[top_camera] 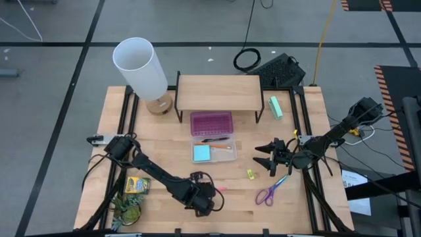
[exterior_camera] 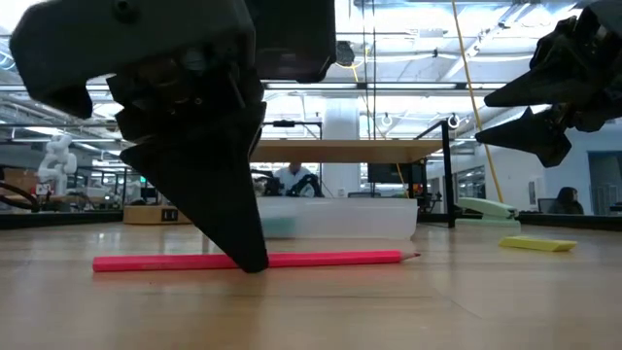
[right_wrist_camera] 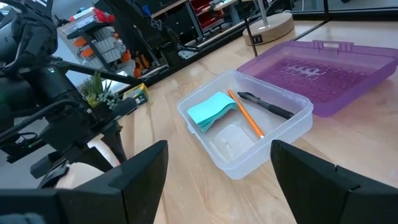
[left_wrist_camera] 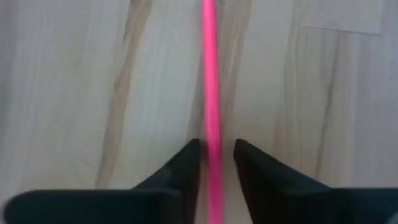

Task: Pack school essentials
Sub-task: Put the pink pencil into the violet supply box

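While my left end effector (left_wrist_camera: 217, 163) stands tip-down on the light wooden desk (top_camera: 164, 148) near its front edge, its fingers straddle the thin pink pencil-like stick (left_wrist_camera: 209, 93), nearly closed on it, the stick lying flat. My right end effector (top_camera: 267, 160) hovers spread above the desk, beside the tiny yellow piece (top_camera: 250, 174) and purple-and-blue-handled scissors (top_camera: 271, 191). Clear plastic open box (right_wrist_camera: 292, 127) with purple lid: holds light-blue note pad (right_wrist_camera: 208, 111), black pen (right_wrist_camera: 266, 106), orange pencil (right_wrist_camera: 246, 116).
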Motion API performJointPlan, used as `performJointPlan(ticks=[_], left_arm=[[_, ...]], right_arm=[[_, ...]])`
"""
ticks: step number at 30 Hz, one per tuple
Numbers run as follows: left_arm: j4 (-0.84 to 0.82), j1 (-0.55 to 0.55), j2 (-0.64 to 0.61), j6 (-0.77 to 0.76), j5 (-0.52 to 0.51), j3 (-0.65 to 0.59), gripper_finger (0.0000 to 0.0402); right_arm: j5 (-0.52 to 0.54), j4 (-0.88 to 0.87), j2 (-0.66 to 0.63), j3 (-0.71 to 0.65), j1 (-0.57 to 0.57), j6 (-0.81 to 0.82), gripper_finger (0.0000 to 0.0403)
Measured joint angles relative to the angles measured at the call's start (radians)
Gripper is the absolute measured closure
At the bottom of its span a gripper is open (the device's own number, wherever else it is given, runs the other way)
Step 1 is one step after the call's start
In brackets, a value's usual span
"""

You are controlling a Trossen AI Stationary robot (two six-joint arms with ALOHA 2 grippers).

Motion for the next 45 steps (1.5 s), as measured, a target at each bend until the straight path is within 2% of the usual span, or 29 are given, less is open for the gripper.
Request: performJointPlan(ticks=[3,5,11,15,18,21,26,31,37,41,45], left_arm=[[-0.001,0.005,0.001,0.002,0.018,-0.003,0.0370],[-0.005,0.011,0.002,0.012,0.024,-0.004,0.0389],[-0.021,0.030,-0.008,0.053,0.035,0.002,0.0378],[-0.060,0.047,-0.036,0.124,0.010,0.018,0.0393],[-0.069,0.080,-0.083,0.173,-0.026,0.039,0.0398],[-0.144,0.112,-0.148,0.206,-0.070,0.051,0.0400],[-0.190,0.185,-0.215,0.235,-0.086,0.050,0.0397],[-0.079,0.195,-0.199,0.224,-0.015,0.045,0.0379],[0.200,0.106,-0.104,0.297,0.082,0.044,0.0311],[0.340,0.048,-0.056,0.337,0.098,0.045,0.0266],[0.451,0.012,0.004,0.379,0.098,0.045,0.0251]], right_arm=[[0.000,0.000,0.000,0.000,0.000,0.000,0.0126],[0.000,0.000,0.000,0.000,0.000,0.000,0.0126],[0.000,0.000,0.000,0.000,0.000,0.000,0.0126],[0.000,0.000,0.000,0.000,0.000,-0.002,0.0126],[0.000,-0.003,0.000,0.000,0.000,-0.002,0.0126],[0.000,-0.009,0.000,0.000,0.000,-0.001,0.0126],[0.000,-0.008,0.000,0.000,0.000,0.000,0.0126],[0.000,-0.018,0.000,0.000,0.000,0.000,0.0126],[0.000,-0.023,0.000,0.000,0.000,0.001,0.0126],[0.000,-0.020,0.000,0.000,0.000,0.001,0.0126],[-0.033,-0.001,0.000,0.005,0.000,-0.002,0.0126]])
